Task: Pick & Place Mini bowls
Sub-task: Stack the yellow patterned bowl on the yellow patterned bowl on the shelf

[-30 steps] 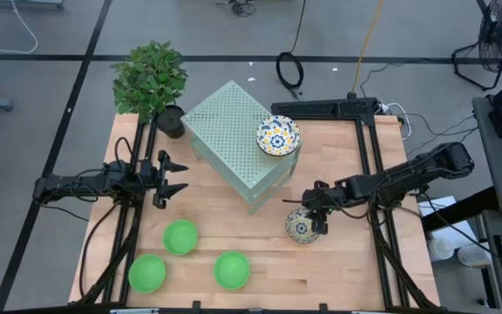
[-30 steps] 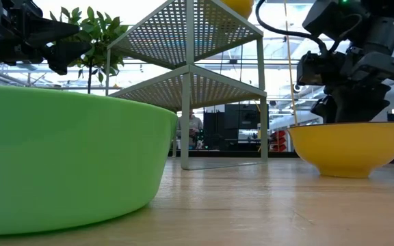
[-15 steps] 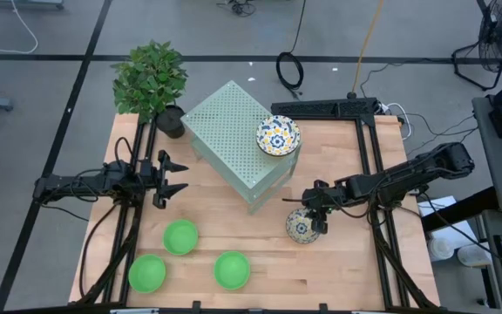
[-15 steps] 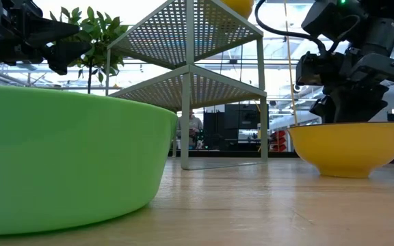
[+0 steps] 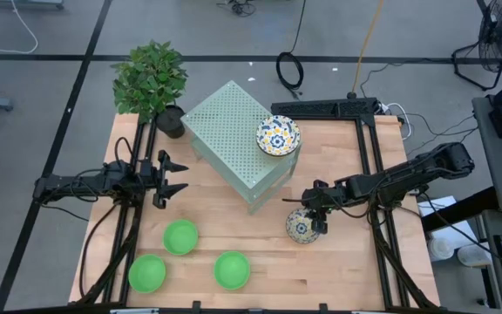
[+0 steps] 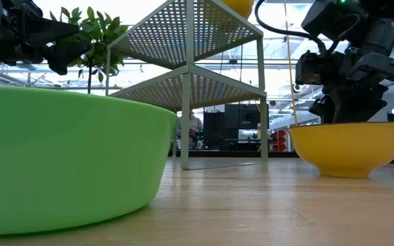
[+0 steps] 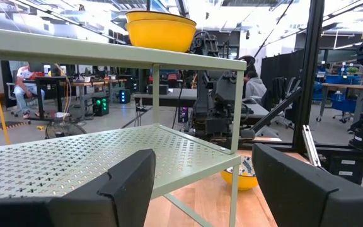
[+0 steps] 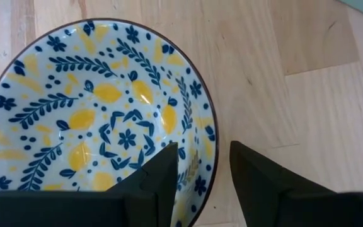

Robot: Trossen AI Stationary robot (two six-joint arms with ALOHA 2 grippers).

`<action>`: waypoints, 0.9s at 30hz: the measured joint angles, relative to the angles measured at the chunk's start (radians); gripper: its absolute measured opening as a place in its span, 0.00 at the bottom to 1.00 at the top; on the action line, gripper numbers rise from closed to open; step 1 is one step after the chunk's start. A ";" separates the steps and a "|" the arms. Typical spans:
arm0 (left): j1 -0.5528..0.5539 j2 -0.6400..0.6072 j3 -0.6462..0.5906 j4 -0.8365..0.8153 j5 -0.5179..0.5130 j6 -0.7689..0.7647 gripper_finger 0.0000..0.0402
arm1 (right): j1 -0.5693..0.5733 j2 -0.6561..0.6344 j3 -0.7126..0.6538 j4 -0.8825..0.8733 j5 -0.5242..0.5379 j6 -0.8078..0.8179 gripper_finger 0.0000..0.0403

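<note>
Glazed floral bowl, white with blue-and-yellow pattern (image 8: 96, 107), sits on the wooden counter (image 5: 347, 262) just beside the pale green perforated shelf box (image 5: 234, 131). Right claw (image 8: 203, 167) is down over it, fingers narrowly parted astride the rim, one inside and one outside, not clamped yet.

Risks:
- thin rim on slick glaze could slip or tip the bowl on lift
- a tilted bowl could clip the shelf leg

Second floral bowl (image 5: 278, 135) is on the shelf top. Three plain green bowls (image 5: 180, 236) wait near the front edge. Left claw (image 5: 174, 177) hovers wide open, empty.
</note>
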 joint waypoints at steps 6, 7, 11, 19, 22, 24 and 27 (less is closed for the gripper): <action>0.000 0.000 0.000 0.000 0.000 0.000 0.67 | 0.000 0.000 0.000 0.003 0.000 0.000 0.32; 0.000 0.000 0.000 0.000 0.000 0.000 0.67 | 0.000 0.000 0.000 0.003 0.000 0.000 0.32; 0.000 0.000 0.000 0.000 0.000 0.000 0.67 | 0.000 0.000 0.000 0.002 0.000 0.000 0.32; 0.000 0.000 0.000 0.000 0.000 0.000 0.67 | 0.000 0.000 0.000 0.002 0.000 -0.018 0.32; 0.000 0.000 0.000 0.000 0.000 0.000 0.67 | 0.000 0.000 0.000 0.002 0.000 -0.018 0.32; 0.000 0.000 0.000 0.000 0.000 0.000 0.67 | 0.000 0.000 0.000 0.002 0.000 -0.018 0.32; 0.000 0.000 0.000 0.000 0.000 0.000 0.67 | 0.000 0.000 0.000 0.002 0.000 -0.018 0.32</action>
